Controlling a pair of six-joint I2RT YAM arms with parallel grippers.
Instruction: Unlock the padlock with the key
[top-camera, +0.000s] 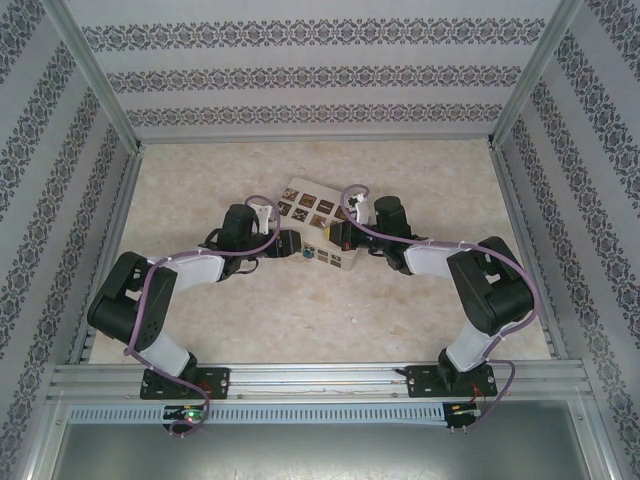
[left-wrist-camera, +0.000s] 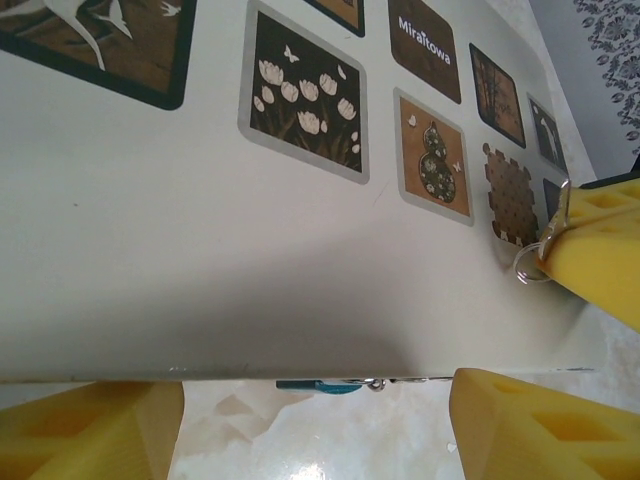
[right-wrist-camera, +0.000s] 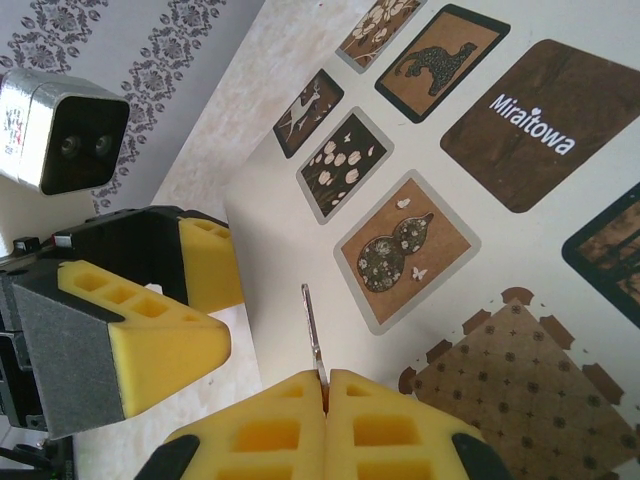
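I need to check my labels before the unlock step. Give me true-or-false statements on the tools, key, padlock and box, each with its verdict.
1. The right tool is shut on the key. True.
2. The left tool grips the padlock. False: it stands open, and the padlock is a blue sliver at the box's lower edge, touched by neither finger.
3. The white box carries the word Miraitowa. True.
4. The key is already in the padlock. False: the right tool holds it over the box's printed face, well apart from the padlock.
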